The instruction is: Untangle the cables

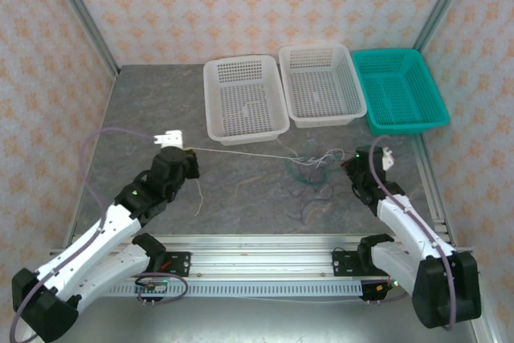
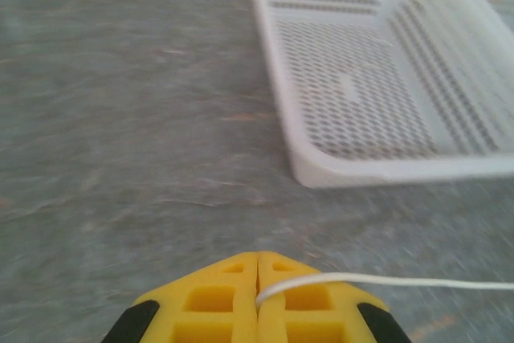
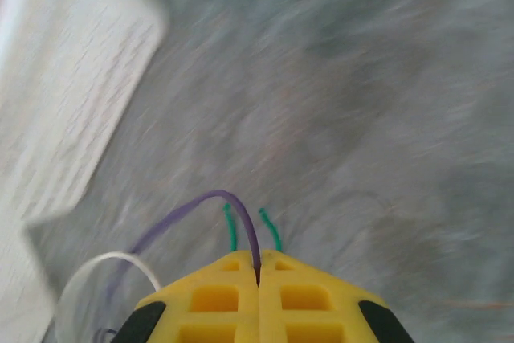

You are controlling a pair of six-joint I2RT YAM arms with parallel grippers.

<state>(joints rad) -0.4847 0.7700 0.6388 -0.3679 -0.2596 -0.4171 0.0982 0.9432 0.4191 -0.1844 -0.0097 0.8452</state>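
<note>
Left side first: the left gripper [image 1: 189, 154] is held high over the grey table [image 1: 144, 126], fingers pressed together on the white cable [image 1: 241, 153]. From its wrist camera the yellow tips [image 2: 257, 259] meet with that cable [image 2: 385, 280] coming out of the seam and running off right. It's stretched in a straight line across the table to the tangle of cables [image 1: 315, 165], which lies near the middle-right, just in front of the baskets.

Along the far side there are three baskets in a row. The left white basket [image 1: 247, 136], the middle white basket [image 1: 325, 120] and the teal basket [image 1: 409, 126] all show bare mesh floor corner to corner. The left one's near wall [image 2: 377, 170] is right ahead of the left gripper.

The right gripper [image 1: 351, 168] is at the right edge of the tangle, fingers together [image 3: 259, 259] and pinching the purple cable [image 3: 213, 198]. Two ends of green cable [image 3: 231, 230] poke up just past the tips.
</note>
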